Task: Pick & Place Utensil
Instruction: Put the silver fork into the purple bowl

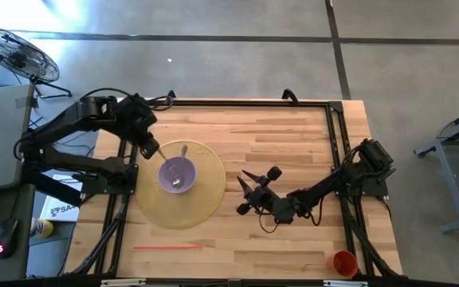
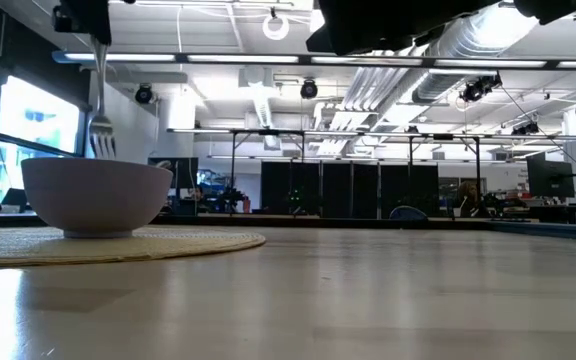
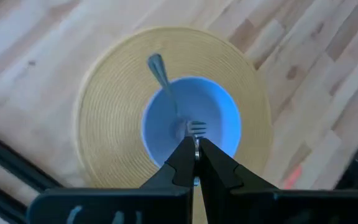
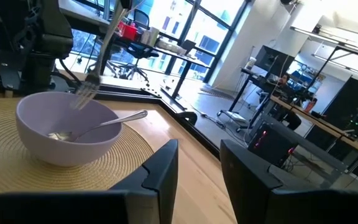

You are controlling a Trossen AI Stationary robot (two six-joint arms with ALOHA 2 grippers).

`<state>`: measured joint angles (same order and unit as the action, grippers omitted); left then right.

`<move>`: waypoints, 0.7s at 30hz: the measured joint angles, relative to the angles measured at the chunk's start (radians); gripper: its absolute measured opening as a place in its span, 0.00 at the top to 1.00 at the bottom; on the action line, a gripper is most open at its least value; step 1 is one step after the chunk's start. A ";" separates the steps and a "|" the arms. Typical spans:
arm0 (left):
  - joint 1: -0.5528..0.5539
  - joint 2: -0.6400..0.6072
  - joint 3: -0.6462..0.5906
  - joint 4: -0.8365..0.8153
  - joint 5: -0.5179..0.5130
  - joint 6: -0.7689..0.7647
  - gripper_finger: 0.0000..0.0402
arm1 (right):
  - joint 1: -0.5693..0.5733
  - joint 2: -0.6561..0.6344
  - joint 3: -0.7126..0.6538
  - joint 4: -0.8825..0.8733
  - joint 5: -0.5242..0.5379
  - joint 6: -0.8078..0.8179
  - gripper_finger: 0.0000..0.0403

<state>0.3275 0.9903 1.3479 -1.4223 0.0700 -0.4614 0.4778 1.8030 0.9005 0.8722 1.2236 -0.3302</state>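
**Fork over the bowl, ready to let go**

My left gripper (image 3: 195,149) is pinching the fork (image 4: 98,59) by its handle, tines hanging down just above the purple bowl (image 1: 177,175), which sits on the round woven placemat (image 1: 205,203). A spoon (image 4: 107,123) already lies in the bowl, its handle leaning out over the rim. My right gripper (image 4: 197,163) waits well above the table near the mat, fingers spread and holding nothing.

To do this well, I judge I should lower a little more so the tines are inside the rim (not clipping the spoon), keep the fork centred, then release gently so it leans rather than bounces out.
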 joint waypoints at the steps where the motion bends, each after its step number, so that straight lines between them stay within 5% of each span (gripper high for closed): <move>1: 0.000 0.013 0.000 0.001 0.012 0.000 0.99 | 0.000 0.000 0.000 0.000 0.000 0.000 0.72; 6: 0.038 0.095 -0.001 -0.002 0.097 0.044 0.99 | 0.000 0.000 0.000 0.000 0.000 0.000 0.72; 21: 0.408 0.272 -0.001 -0.046 0.379 0.375 1.00 | 0.001 0.001 0.002 -0.053 0.000 0.042 0.72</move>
<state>0.7354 1.2623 1.3468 -1.4684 0.4494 -0.0867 0.4786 1.8038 0.9020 0.8188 1.2232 -0.2878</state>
